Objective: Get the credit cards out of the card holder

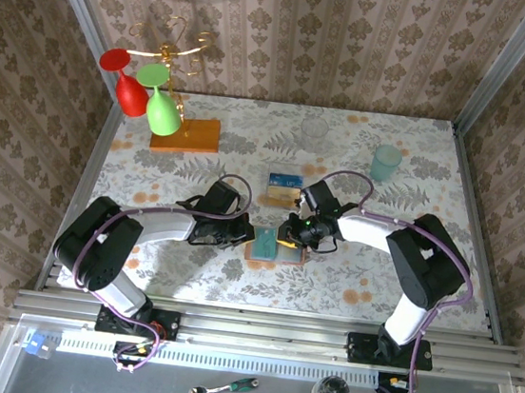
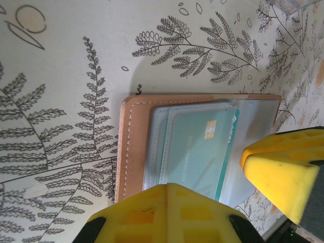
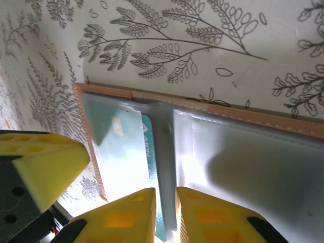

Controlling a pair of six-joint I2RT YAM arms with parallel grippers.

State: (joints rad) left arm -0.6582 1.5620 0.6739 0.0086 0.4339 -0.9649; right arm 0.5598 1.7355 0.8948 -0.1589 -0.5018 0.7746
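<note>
The card holder (image 1: 269,246) lies open and flat on the flowered cloth, with a tan leather rim (image 2: 132,147) and grey-blue pockets. A teal credit card (image 2: 197,152) sits in the left pocket, and its edge (image 3: 148,147) pokes out toward the spine. My left gripper (image 1: 246,234) is shut, its yellow tips (image 2: 168,188) over the holder's near edge and most likely pinching it. My right gripper (image 1: 289,233) stands with a narrow gap (image 3: 165,195) over the spine and the teal card's edge. Blue and orange-tan cards (image 1: 283,186) lie just beyond the holder.
An orange wooden slab (image 1: 186,134) with a gold stand and red and green glasses (image 1: 163,112) stands at the back left. A clear glass (image 1: 315,129) and a teal cup (image 1: 386,161) are at the back right. Walls close in the table.
</note>
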